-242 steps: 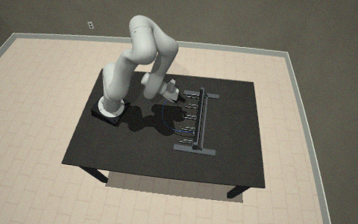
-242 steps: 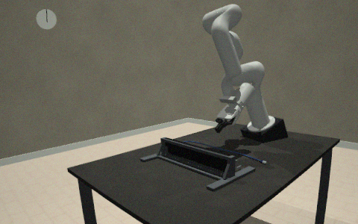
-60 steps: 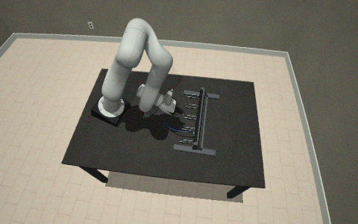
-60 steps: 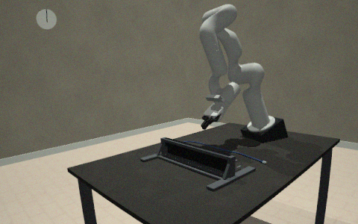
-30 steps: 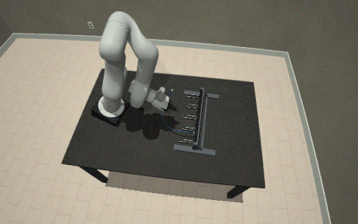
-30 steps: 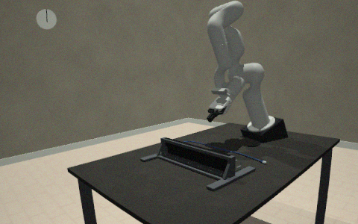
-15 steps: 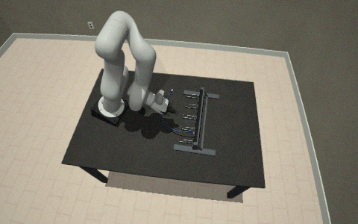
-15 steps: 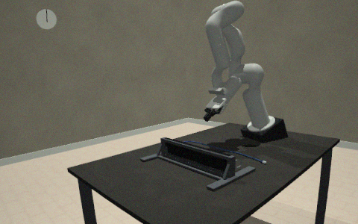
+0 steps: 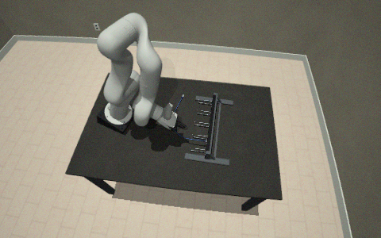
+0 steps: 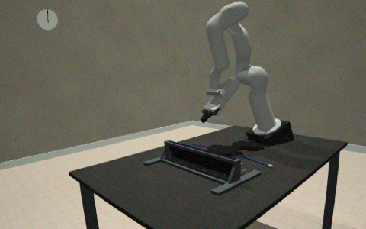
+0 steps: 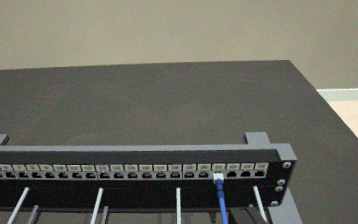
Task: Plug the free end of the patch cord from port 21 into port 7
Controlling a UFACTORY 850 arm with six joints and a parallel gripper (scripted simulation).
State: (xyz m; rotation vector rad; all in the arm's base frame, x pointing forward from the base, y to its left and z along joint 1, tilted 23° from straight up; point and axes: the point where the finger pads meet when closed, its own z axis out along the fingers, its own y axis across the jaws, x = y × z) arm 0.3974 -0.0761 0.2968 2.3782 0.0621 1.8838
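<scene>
The gripper point(image 10: 206, 115) hangs in the air above the table point(image 10: 305, 153), just above centre in the exterior view, its fingers pressed together on nothing. It points down and toward the rack point(image 10: 233, 171), well apart from it and from the cord.

The patch cord point(image 9: 179, 104) is a thin blue line. In the top view it runs from its free end near the middle of the frame, at the upper tip by the arm's wrist, down under the arm's wrist and then right to the rack's port side; that stretch lies roughly along the rack's length before bending toward it. In the exterior view the free plug point(image 10: 270, 166) lies flat on the table to the right of the rack, its tip pointing right and slightly down, away from the ports.

In the wrist view the plugged end point(image 11: 218, 177) sits in the port row toward the right, the cord dropping straight to the bottom edge. The rack's long axis runs left to right across the lower part of that frame, and it stands level on its 2 feet.
</scene>
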